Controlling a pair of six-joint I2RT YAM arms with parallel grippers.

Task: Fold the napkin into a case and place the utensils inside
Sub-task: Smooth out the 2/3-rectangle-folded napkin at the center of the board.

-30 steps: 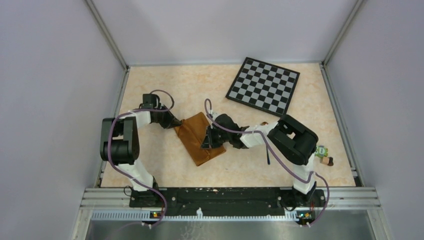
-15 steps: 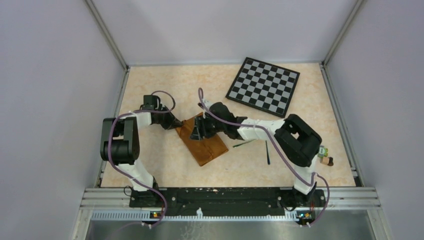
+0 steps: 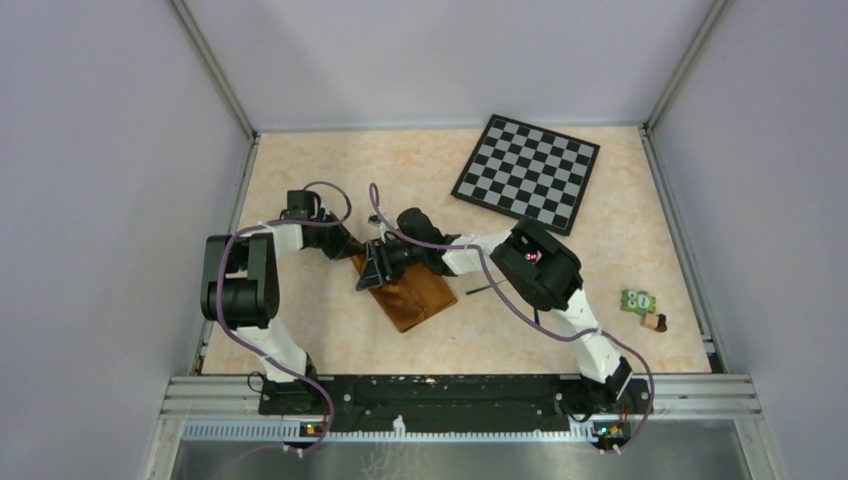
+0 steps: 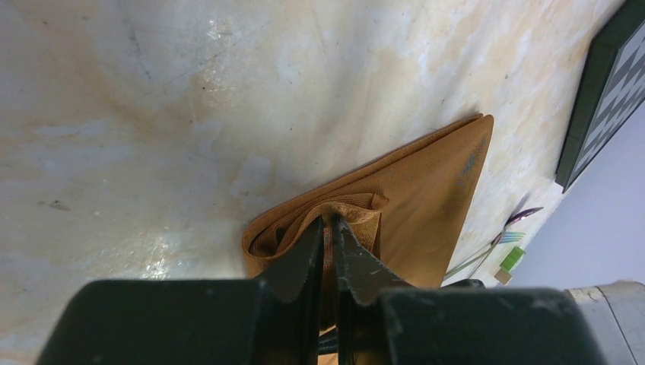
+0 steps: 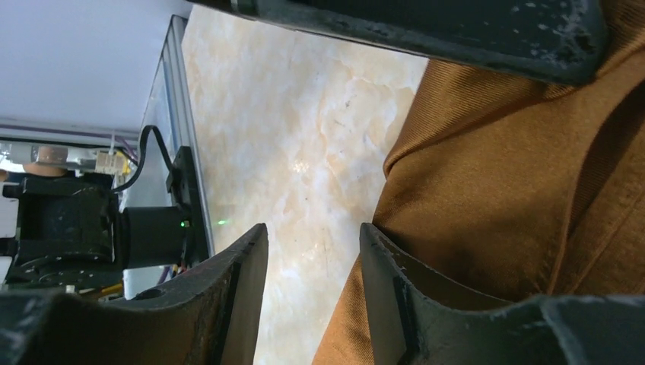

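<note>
The rust-brown napkin (image 3: 412, 296) lies folded into a long slanted strip on the table (image 3: 330, 180). My left gripper (image 3: 353, 251) is shut on the strip's layered far-left corner; in the left wrist view the cloth (image 4: 433, 190) bunches between the jaws of that gripper (image 4: 328, 221). My right gripper (image 3: 371, 271) hangs open over the strip's left edge, next to the left gripper. In the right wrist view this gripper (image 5: 313, 230) has one finger over the napkin (image 5: 494, 190) and bare table in its gap. The utensils lie right of the napkin: a fork (image 3: 485, 288) and a purple-bowled spoon (image 4: 525, 215).
A black-and-grey checkered board (image 3: 527, 172) lies at the back right. A small green toy (image 3: 639, 301) and a brown piece (image 3: 657, 322) sit near the right edge. Grey walls enclose the table on three sides.
My right gripper opened and let go of the cloth. It then swept left across the napkin to the left gripper. The left gripper held still.
</note>
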